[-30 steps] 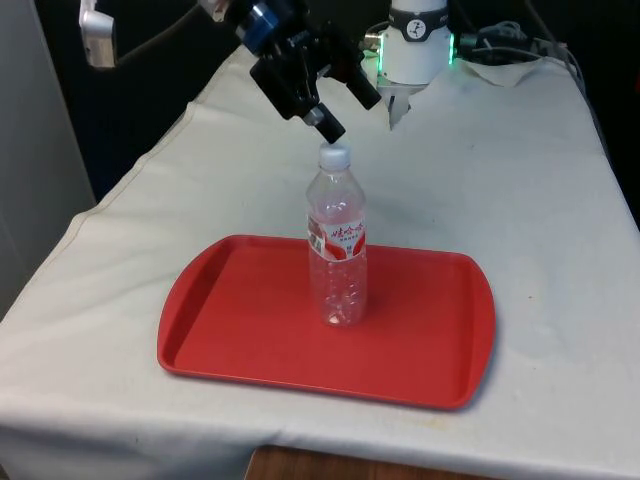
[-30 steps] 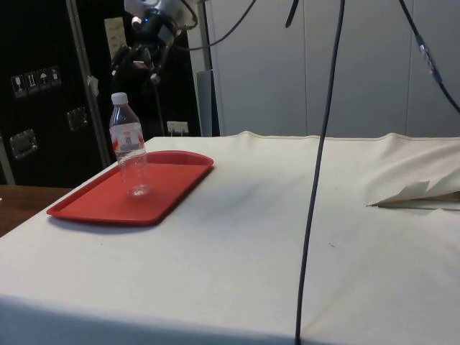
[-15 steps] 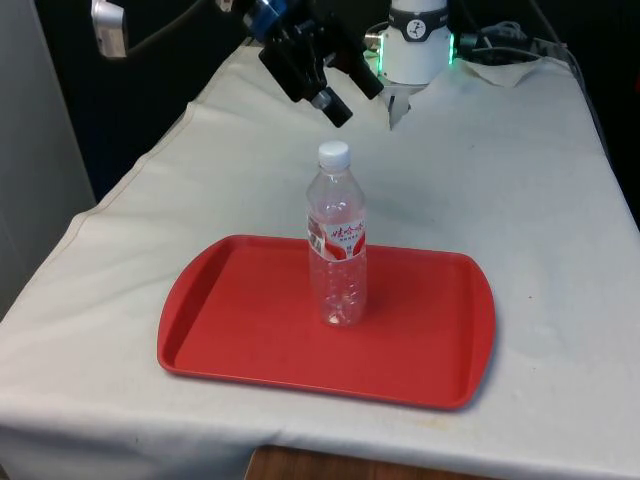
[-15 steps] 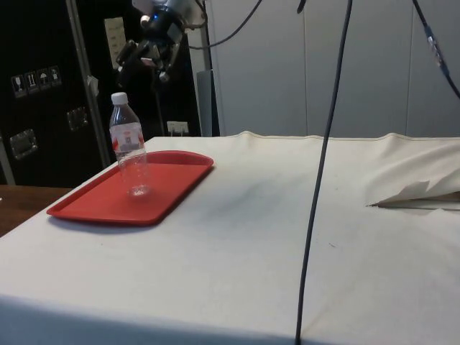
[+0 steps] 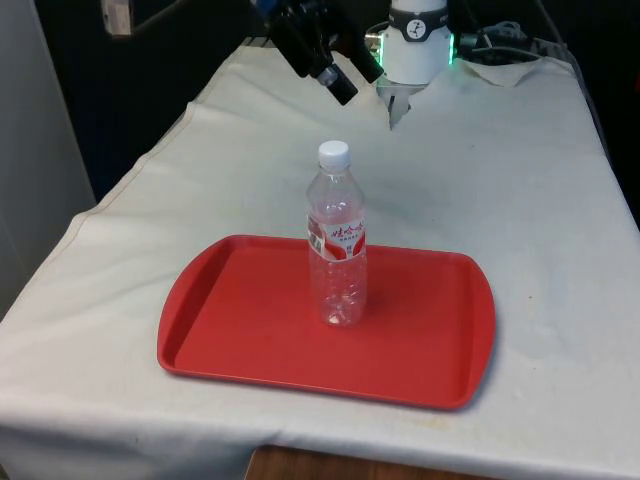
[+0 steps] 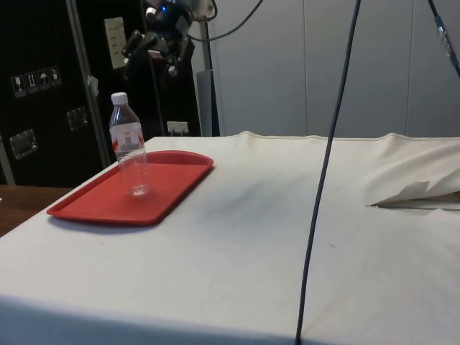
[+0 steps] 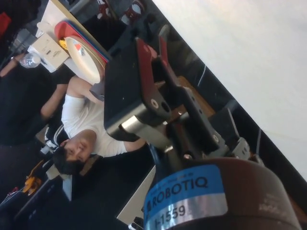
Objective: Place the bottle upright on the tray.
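We saw the bottle (image 5: 337,240) standing upright near the middle of the red tray (image 5: 240,330), white cap on top, red label round its upper half. The tray lay flat on the table (image 5: 520,180), toward its near end and about midway across the front view. The claw (image 5: 350,85) hung high above the table, up past the far side of the bottle and well clear of its cap, fingers spread and holding nothing. In the wrist view a person (image 7: 86,129) in a white top sat beyond the table.
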### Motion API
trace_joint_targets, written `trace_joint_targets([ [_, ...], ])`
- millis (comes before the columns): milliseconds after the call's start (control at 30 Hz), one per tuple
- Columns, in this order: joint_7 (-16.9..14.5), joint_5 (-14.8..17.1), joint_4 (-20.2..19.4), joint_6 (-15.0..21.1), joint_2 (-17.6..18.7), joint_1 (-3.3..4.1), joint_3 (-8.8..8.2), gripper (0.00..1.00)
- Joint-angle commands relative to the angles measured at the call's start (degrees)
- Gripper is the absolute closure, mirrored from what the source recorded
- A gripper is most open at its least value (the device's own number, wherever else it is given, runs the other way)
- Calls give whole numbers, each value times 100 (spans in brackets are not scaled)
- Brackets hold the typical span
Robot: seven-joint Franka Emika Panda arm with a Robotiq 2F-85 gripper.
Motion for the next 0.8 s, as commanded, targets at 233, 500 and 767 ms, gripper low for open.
trace_joint_targets([
  [233, -183, -252, -120, 120, -155, 57, -23, 0],
  [500, -321, -476, -155, 103, -235, 69, -23, 0],
  [767, -424, -768, -195, 97, -304, 80, -17, 0],
])
